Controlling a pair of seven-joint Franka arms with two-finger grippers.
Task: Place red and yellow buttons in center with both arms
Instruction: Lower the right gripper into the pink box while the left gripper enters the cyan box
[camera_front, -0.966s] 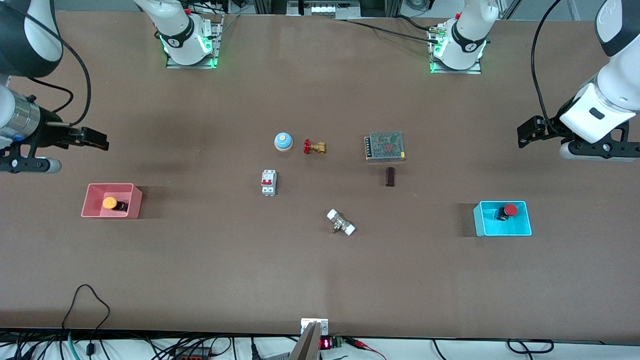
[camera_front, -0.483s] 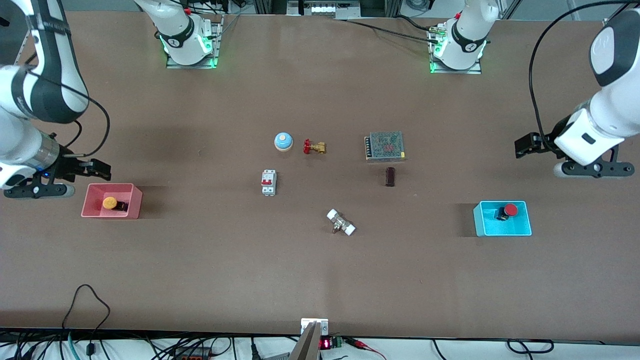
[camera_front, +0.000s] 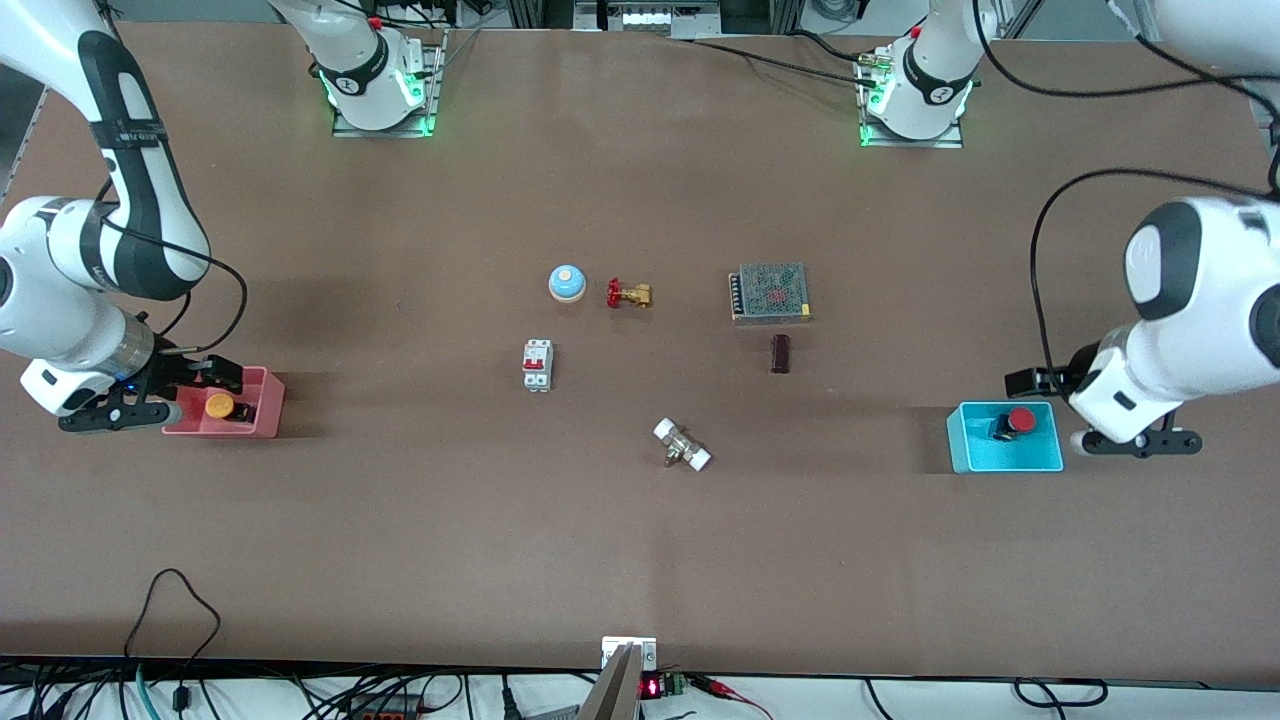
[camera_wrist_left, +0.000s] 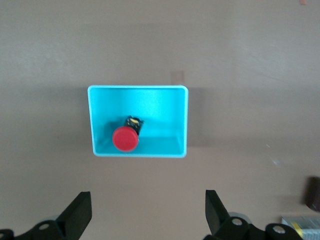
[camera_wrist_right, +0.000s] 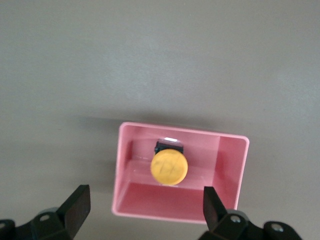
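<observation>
The yellow button (camera_front: 219, 406) lies in the pink tray (camera_front: 270, 402) at the right arm's end of the table. My right gripper (camera_front: 222, 378) is open over the tray's edge; in the right wrist view the button (camera_wrist_right: 169, 167) and tray (camera_wrist_right: 232, 170) lie just ahead of the open gripper (camera_wrist_right: 145, 206). The red button (camera_front: 1020, 420) lies in the cyan tray (camera_front: 965, 445) at the left arm's end. My left gripper (camera_front: 1028, 381) is open beside that tray's edge; in the left wrist view the button (camera_wrist_left: 125, 138) and tray (camera_wrist_left: 183, 125) lie ahead of the open gripper (camera_wrist_left: 148, 212). The brown table center (camera_front: 640, 385) holds neither button.
Around the center stand a blue bell (camera_front: 566, 283), a brass valve with a red handwheel (camera_front: 628, 294), a white circuit breaker (camera_front: 537, 365), a mesh-topped power supply (camera_front: 770, 292), a small dark block (camera_front: 780, 353) and a white-capped fitting (camera_front: 682, 445).
Both arms have swung down and inward: the right gripper came to the pink tray, the left gripper to the cyan tray. Both buttons stay in their trays.
</observation>
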